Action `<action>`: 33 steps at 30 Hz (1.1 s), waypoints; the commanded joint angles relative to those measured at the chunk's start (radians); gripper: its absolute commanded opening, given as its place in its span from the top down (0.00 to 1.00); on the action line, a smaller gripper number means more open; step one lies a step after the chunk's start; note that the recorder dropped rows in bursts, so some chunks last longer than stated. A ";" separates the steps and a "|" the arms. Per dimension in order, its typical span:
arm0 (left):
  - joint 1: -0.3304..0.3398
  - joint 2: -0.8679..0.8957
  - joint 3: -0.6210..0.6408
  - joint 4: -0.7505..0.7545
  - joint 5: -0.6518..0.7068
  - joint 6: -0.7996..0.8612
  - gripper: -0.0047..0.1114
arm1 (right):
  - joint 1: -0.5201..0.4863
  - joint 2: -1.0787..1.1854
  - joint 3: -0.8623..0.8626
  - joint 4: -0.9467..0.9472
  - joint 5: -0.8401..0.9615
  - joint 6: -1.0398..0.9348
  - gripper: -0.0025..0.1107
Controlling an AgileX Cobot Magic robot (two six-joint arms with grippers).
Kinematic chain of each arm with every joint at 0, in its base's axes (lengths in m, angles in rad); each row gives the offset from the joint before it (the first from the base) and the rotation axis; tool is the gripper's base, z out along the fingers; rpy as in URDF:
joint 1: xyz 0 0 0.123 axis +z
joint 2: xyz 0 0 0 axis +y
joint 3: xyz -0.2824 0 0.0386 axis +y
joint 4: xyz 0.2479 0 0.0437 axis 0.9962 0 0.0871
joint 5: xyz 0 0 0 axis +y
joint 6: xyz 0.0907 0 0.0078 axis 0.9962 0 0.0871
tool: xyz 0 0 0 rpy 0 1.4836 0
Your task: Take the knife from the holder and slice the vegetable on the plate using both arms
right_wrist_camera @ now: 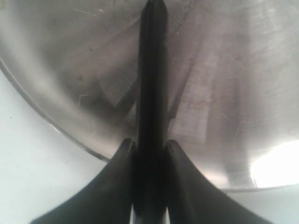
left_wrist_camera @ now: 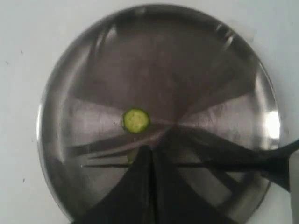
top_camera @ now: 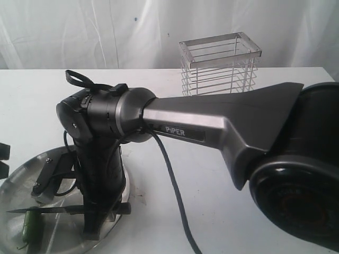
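Observation:
The steel plate lies at the table's front left. My right gripper reaches across and is shut on the black handle of the knife, holding it level with the blade over the plate. The dark green vegetable lies just under the blade. In the right wrist view the knife runs out from between the shut fingers. My left gripper is shut and empty above the plate; the knife shows as a thin line and a round green slice lies nearby. A bit of the vegetable peeks beside the tips.
The wire holder stands empty at the back of the white table. The right arm's large grey link spans the middle of the exterior view, with a black cable hanging from it. White curtain behind.

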 commanded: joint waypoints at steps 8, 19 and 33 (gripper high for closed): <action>0.061 0.135 0.011 0.002 0.089 0.060 0.96 | 0.000 -0.016 -0.001 -0.010 -0.004 -0.007 0.98; 0.071 0.218 0.011 -0.003 0.056 0.106 0.96 | 0.000 -0.016 -0.001 -0.010 -0.011 -0.007 0.98; 0.065 0.389 0.011 -0.194 -0.060 0.298 0.96 | 0.000 -0.016 -0.001 -0.010 -0.024 -0.007 0.98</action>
